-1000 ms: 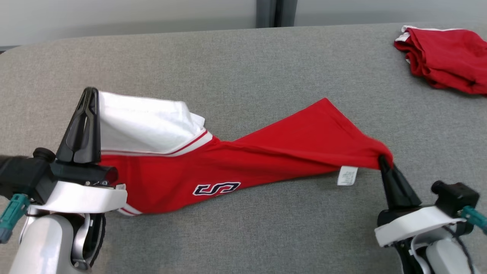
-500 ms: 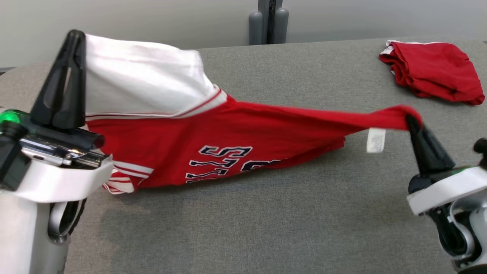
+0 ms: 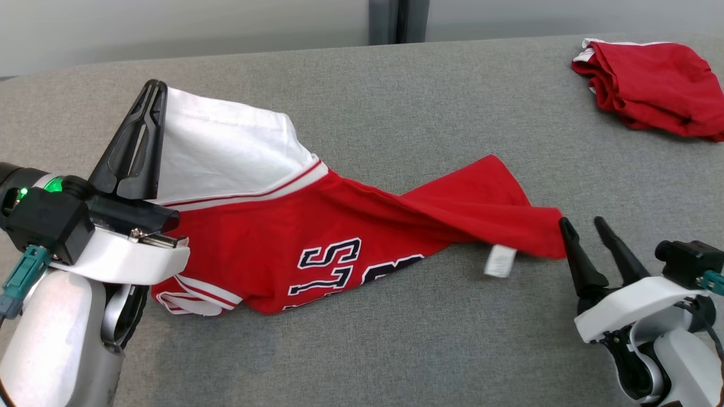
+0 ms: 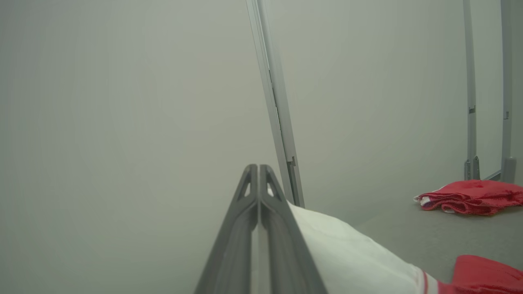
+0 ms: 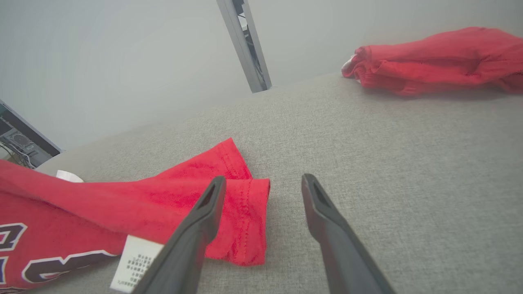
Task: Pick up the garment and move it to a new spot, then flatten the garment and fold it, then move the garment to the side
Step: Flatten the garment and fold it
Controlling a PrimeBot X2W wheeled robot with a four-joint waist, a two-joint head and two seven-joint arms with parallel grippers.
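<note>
Just dropped hem of red-and-white cloth jersey (image 3: 271,237) onto grey fabric table (image 3: 396,113) mid-frame from right gripper (image 3: 581,221), lower right (jaws wide, empty), keeping left gripper (image 3: 155,85) pinched shut on white sleeve (image 3: 226,147); likely flattening next.

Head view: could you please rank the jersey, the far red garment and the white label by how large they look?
1. jersey, by far the largest.
2. far red garment; it is bunched up and farther from the camera, so its true size is unsure.
3. label, the smallest.
</note>
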